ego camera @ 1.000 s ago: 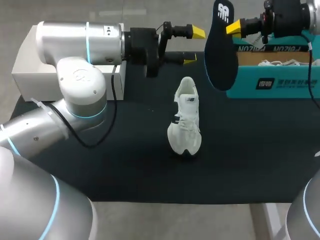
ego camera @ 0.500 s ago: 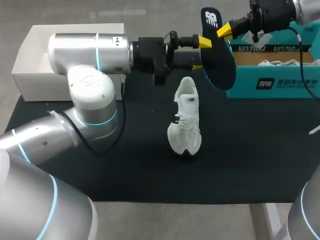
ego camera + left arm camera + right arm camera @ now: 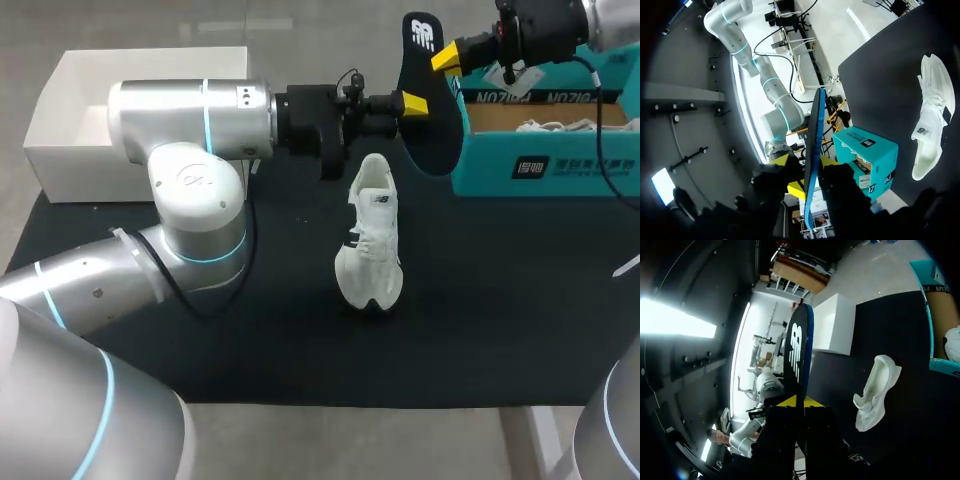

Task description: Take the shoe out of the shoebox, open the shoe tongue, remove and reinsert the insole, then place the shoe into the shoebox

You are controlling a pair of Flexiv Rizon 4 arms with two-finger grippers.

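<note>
head, step: my read is that the insole (image 3: 437, 130) is out of the shoe (image 3: 370, 240) and being handed between grippers before reinsertion.
head, insole: hangs in the air above and beyond the shoe, on the shoebox side, clear of the desk (image 3: 500, 300).
head, right gripper (image 3: 447, 57): clamped on the insole's top end, the end farthest from the shoe.
head, left gripper (image 3: 410, 103): sits at the insole's edge, nearer the shoe than the right gripper.
head, shoe: alone on the desk and held by nothing.
head, shoebox (image 3: 545, 165): beyond and to the right of the shoe, open. A white laced item (image 3: 545, 125) lies inside, likely a second shoe, only partly seen.
head, white box (image 3: 60, 150): well left of the shoe, open, inside partly hidden by the left arm (image 3: 190, 105). Contents: can't tell.
left wrist, left gripper (image 3: 805, 161): fingers apart and astride the edge-on insole (image 3: 814, 130). It doesn't look pinched from both sides yet.
left wrist, shoebox (image 3: 867, 157): just ahead of the gripper, with the shoe (image 3: 932, 115) beside it on the desk.
right wrist, right gripper (image 3: 799, 402): closed on the insole (image 3: 797, 350), which stands straight out from it.
right wrist, shoe (image 3: 875, 390): on the desk between the shoebox rim (image 3: 931, 325) and the white box (image 3: 832, 325).
next: the left gripper should close firmly before the right one lets go, then the insole's lower end goes into the shoe opening.
risk: the shoe is unrestrained and may slide or tip when pushed.
</note>
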